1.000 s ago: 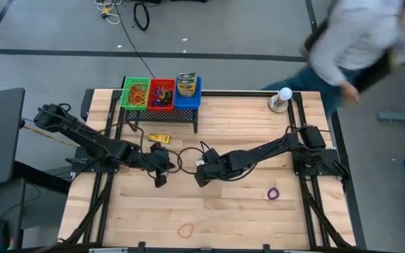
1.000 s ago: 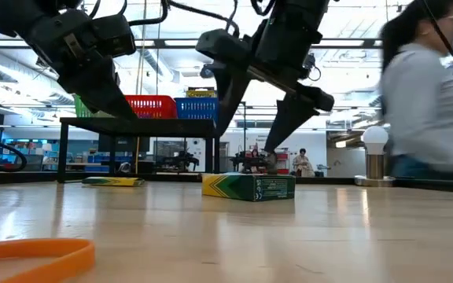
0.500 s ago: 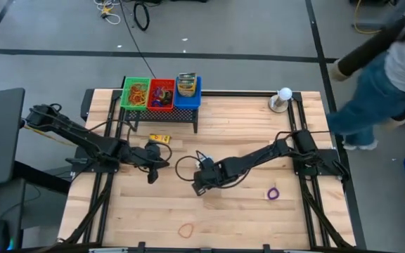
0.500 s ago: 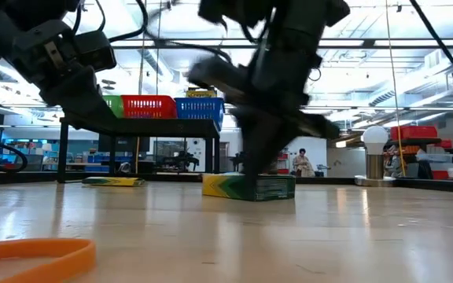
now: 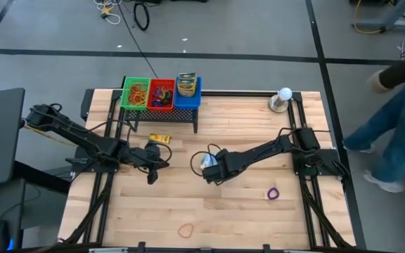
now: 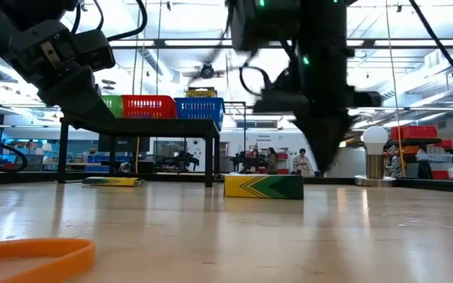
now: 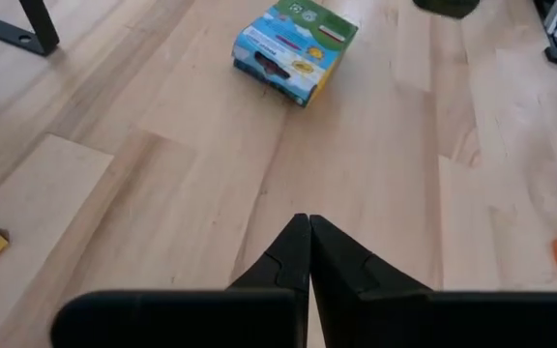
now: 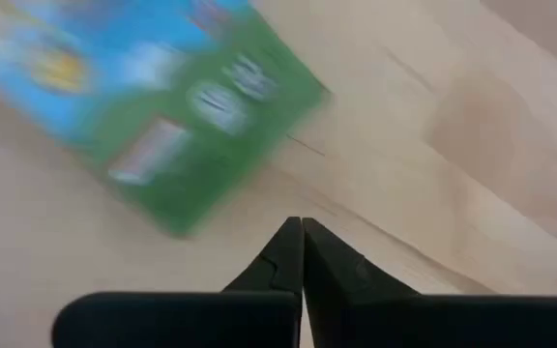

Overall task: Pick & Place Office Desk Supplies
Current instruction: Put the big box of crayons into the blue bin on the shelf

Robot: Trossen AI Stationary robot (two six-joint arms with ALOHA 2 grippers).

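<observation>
Right wrist view: we see our right fingers [image 8: 302,253] pressed together, empty, with the crayon box [image 8: 177,116] just ahead of the tips on the counter [image 8: 433,145]. From above, the box lies mid-counter, just left of the right gripper [image 5: 212,171], which is nearer. The left fingers [image 7: 307,256] are together too, well apart from it.

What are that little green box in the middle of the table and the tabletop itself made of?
The small green and yellow printed box looks like thin glossy cardboard: crisp folded edges, colour pictures on its face. The pale wooden tabletop looks like butcher-block timber, judging by its grain and joined planks, with a smooth, slightly shiny finish. The right claw hovers by the box.
</observation>
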